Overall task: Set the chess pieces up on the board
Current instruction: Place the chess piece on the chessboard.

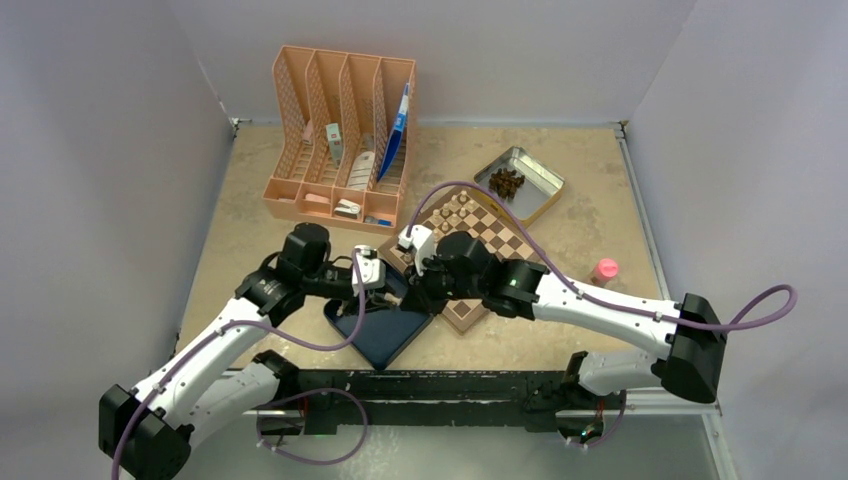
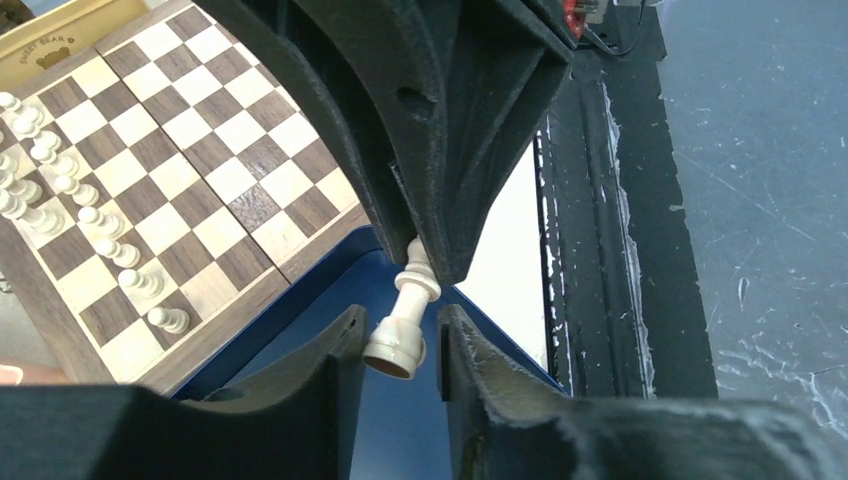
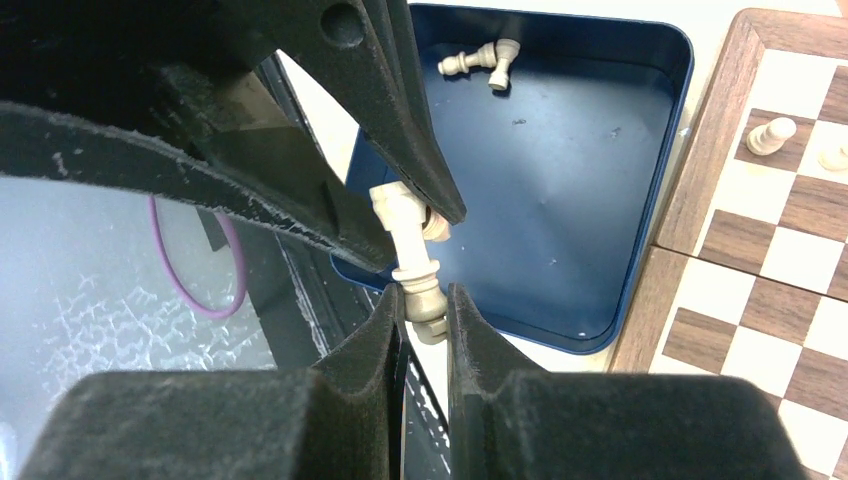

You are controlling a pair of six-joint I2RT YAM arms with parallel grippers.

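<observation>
Two grippers share one chess piece [image 2: 410, 300] over the tray [image 3: 560, 180]: right gripper [image 3: 425, 305] pinches it, left gripper [image 2: 400, 330] sits narrow, grip unclear. Letting go early could drop it.

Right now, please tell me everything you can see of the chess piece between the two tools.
The chess piece is pale beige wood, with a round flared base, a slim stem and a collar near the top. It hangs tilted above the blue tray. The right tool is shut on its upper part, hiding the tip. The left tool flanks its base, not yet closed.
</observation>
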